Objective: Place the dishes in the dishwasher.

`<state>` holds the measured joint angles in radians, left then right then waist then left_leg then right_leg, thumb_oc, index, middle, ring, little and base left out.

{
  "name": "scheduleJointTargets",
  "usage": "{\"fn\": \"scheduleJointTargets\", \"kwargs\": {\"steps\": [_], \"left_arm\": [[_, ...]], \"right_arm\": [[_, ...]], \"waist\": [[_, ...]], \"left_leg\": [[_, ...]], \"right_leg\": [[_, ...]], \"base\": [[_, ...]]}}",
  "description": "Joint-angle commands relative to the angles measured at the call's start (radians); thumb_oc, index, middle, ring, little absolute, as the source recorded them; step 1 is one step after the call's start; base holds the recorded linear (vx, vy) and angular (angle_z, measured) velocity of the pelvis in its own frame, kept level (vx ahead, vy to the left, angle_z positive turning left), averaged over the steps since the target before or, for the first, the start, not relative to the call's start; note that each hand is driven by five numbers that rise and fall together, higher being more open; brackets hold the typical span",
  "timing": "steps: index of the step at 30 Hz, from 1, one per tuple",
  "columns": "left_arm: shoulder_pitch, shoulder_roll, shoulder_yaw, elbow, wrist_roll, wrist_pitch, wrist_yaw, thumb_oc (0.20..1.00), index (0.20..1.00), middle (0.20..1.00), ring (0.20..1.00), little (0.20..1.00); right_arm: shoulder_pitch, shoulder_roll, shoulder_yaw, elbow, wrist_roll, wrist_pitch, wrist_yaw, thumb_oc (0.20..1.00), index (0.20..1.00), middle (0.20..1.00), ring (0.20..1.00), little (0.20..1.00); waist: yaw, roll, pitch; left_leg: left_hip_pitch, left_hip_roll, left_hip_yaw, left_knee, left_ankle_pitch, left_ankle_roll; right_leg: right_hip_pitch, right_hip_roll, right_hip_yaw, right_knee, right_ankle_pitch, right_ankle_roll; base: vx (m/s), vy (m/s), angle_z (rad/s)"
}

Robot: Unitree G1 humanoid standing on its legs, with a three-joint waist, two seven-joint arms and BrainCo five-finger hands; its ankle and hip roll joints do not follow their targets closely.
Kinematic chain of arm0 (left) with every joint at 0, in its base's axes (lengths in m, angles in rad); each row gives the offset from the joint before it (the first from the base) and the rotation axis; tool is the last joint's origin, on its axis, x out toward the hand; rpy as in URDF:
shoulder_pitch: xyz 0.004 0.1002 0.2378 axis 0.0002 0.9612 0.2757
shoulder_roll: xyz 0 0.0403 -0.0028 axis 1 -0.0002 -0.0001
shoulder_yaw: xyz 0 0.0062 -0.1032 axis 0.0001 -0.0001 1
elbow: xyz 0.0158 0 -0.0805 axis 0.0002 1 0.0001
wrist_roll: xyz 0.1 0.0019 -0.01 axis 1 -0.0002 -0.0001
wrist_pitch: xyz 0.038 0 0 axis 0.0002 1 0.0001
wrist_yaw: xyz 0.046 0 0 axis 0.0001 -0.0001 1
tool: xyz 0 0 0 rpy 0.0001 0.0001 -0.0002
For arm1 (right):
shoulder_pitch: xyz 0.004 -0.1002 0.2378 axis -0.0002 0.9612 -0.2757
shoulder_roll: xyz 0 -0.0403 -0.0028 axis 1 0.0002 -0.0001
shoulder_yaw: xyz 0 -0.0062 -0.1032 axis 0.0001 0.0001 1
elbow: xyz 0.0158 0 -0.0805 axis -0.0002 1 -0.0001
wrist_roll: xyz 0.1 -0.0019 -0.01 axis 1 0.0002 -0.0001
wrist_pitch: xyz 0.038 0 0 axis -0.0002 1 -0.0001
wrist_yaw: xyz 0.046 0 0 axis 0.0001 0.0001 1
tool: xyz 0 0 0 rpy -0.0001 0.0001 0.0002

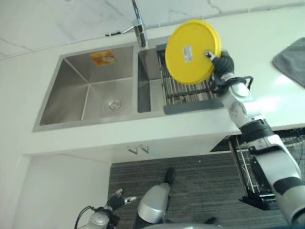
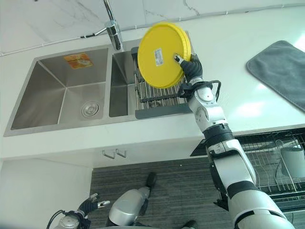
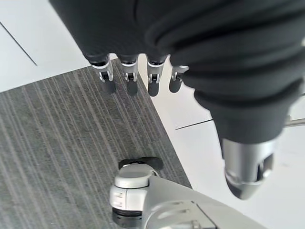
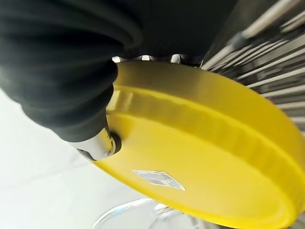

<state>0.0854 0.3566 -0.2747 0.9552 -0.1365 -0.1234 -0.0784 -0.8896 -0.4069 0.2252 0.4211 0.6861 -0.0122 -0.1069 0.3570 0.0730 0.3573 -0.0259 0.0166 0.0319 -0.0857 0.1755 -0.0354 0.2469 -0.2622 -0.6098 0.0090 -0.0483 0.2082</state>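
While the right hand (image 2: pixel 188 64) pinches a yellow plate (image 2: pixel 163 53) at its rim, thumb (image 4: pixel 97 143) on the underside and fingers curled round the other face, the plate is raised off the counter and tilted so its underside with a small white label (image 2: pixel 158 56) faces the head camera. Plate hangs above the wire dish rack (image 2: pixel 157 95) that sits in the smaller right basin of the steel double sink (image 2: pixel 62 90); cannot tell whether the plate's lower edge touches the rack. Left basin holds just a drain (image 2: pixel 89 109) and an orange sticker (image 2: pixel 77 60) on its back wall. Faucet (image 2: pixel 112 29) stands behind the divider between basins. White countertop (image 2: pixel 228 57) runs to the right, with a grey mat (image 2: pixel 281 71) near its far right edge. Below the counter on the right, the dishwasher's wire rack (image 2: pixel 271 162) is pulled out, with a pale cup-like item (image 2: pixel 291 160) in it, well apart from the plate. Left hand (image 3: pixel 138 78) hangs low over the grey striped floor (image 3: pixel 57 157), fingers straight and relaxed, holding nothing.
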Motion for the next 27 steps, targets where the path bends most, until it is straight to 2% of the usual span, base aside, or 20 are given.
{"fn": "scheduleJointTargets", "kwargs": {"steps": [1, 9, 10, 11, 15, 17, 19, 21, 22, 27], "left_arm": [[0.021, 0.013, -0.058, 0.051, 0.013, 0.002, 0.007, 1.000, 1.000, 1.000, 1.000, 1.000], [0.032, -0.005, -0.035, 0.121, 0.054, -0.009, 0.003, 1.000, 1.000, 1.000, 1.000, 1.000], [0.026, -0.016, -0.041, 0.135, 0.085, -0.020, 0.007, 1.000, 1.000, 1.000, 1.000, 1.000], [0.019, -0.024, -0.053, 0.133, 0.105, -0.021, 0.015, 1.000, 1.000, 1.000, 1.000, 1.000], [-0.001, -0.040, -0.078, 0.127, 0.110, -0.015, 0.029, 1.000, 1.000, 1.000, 1.000, 1.000], [-0.021, -0.054, -0.084, 0.117, 0.121, -0.012, 0.033, 1.000, 1.000, 1.000, 1.000, 1.000], [-0.039, -0.065, -0.093, 0.109, 0.120, 0.000, 0.032, 1.000, 1.000, 1.000, 1.000, 1.000], [-0.059, -0.082, -0.101, 0.114, 0.123, 0.009, 0.036, 1.000, 1.000, 1.000, 1.000, 1.000], [-0.059, -0.083, -0.102, 0.115, 0.124, 0.009, 0.036, 1.000, 1.000, 1.000, 1.000, 1.000], [-0.046, -0.102, -0.102, 0.120, 0.137, 0.005, 0.043, 1.000, 1.000, 1.000, 1.000, 1.000]], "right_arm": [[-0.034, 0.002, -0.018, -0.079, 0.068, -0.143, -0.020, 0.200, 0.200, 0.200, 0.200, 0.200], [0.021, 0.069, -0.025, -0.212, 0.158, -0.193, -0.073, 0.200, 0.200, 0.200, 0.200, 0.200], [0.049, 0.084, -0.032, -0.258, 0.176, -0.206, -0.080, 0.200, 0.200, 0.200, 0.200, 0.200], [0.075, 0.088, -0.041, -0.299, 0.201, -0.217, -0.085, 0.200, 0.200, 0.200, 0.200, 0.200], [0.128, 0.099, -0.061, -0.377, 0.217, -0.230, -0.104, 0.200, 0.200, 0.200, 0.200, 0.200], [0.181, 0.108, -0.073, -0.434, 0.194, -0.238, -0.119, 0.200, 0.200, 0.200, 0.200, 0.200], [0.233, 0.100, -0.086, -0.483, 0.166, -0.229, -0.136, 0.200, 0.200, 0.200, 0.200, 0.200], [0.312, 0.073, -0.106, -0.563, 0.107, -0.228, -0.094, 0.200, 0.200, 0.200, 0.200, 0.200], [0.317, 0.071, -0.107, -0.568, 0.099, -0.227, -0.092, 0.200, 0.200, 0.200, 0.200, 0.200], [0.507, -0.015, -0.180, -0.681, 0.068, -0.237, -0.021, 0.200, 0.200, 0.200, 0.200, 0.200]], "waist": [[0.001, -0.012, -0.132], [-0.056, -0.035, -0.202], [-0.082, -0.041, -0.215], [-0.103, -0.043, -0.224], [-0.145, -0.049, -0.237], [-0.179, -0.052, -0.244], [-0.212, -0.057, -0.249], [-0.259, -0.063, -0.251], [-0.260, -0.063, -0.252], [-0.336, -0.071, -0.249]], "left_leg": [[0.036, 0.062, 0.056, -0.002, -0.086, -0.030], [0.103, 0.097, 0.131, -0.002, -0.121, -0.050], [0.122, 0.104, 0.150, -0.002, -0.133, -0.054], [0.123, 0.110, 0.172, -0.002, -0.120, -0.050], [0.143, 0.125, 0.194, -0.002, -0.128, -0.056], [0.160, 0.137, 0.216, -0.002, -0.131, -0.058], [0.174, 0.148, 0.238, -0.001, -0.133, -0.060], [0.186, 0.166, 0.276, 0.004, -0.135, -0.067], [0.187, 0.167, 0.279, 0.004, -0.135, -0.068], [0.205, 0.196, 0.349, 0.014, -0.136, -0.085]], "right_leg": [[-0.086, -0.038, 0.029, 0.104, 0.005, -0.012], [-0.045, 0.002, 0.066, 0.013, 0.029, -0.024], [-0.040, 0.015, 0.091, -0.008, 0.034, -0.030], [-0.048, 0.023, 0.097, -0.022, 0.053, -0.044], [-0.048, 0.039, 0.135, -0.035, 0.051, -0.053], [-0.050, 0.050, 0.165, -0.041, 0.050, -0.061], [-0.055, 0.061, 0.191, -0.043, 0.049, -0.068], [-0.064, 0.071, 0.221, -0.050, 0.052, -0.072], [-0.065, 0.071, 0.223, -0.050, 0.053, -0.072], [-0.082, 0.076, 0.254, -0.055, 0.062, -0.070]], "base": [[-0.01, -0.122, -0.23], [-0.05, -0.144, -0.29], [-0.16, -0.214, -0.44], [-0.15, -0.201, -0.45], [-0.06, -0.117, -0.38], [-0.03, -0.145, -0.25], [-0.01, -0.139, -0.42], [-0.01, -0.136, -0.48], [-0.01, -0.116, -0.54], [0.02, -0.107, -0.54]]}}
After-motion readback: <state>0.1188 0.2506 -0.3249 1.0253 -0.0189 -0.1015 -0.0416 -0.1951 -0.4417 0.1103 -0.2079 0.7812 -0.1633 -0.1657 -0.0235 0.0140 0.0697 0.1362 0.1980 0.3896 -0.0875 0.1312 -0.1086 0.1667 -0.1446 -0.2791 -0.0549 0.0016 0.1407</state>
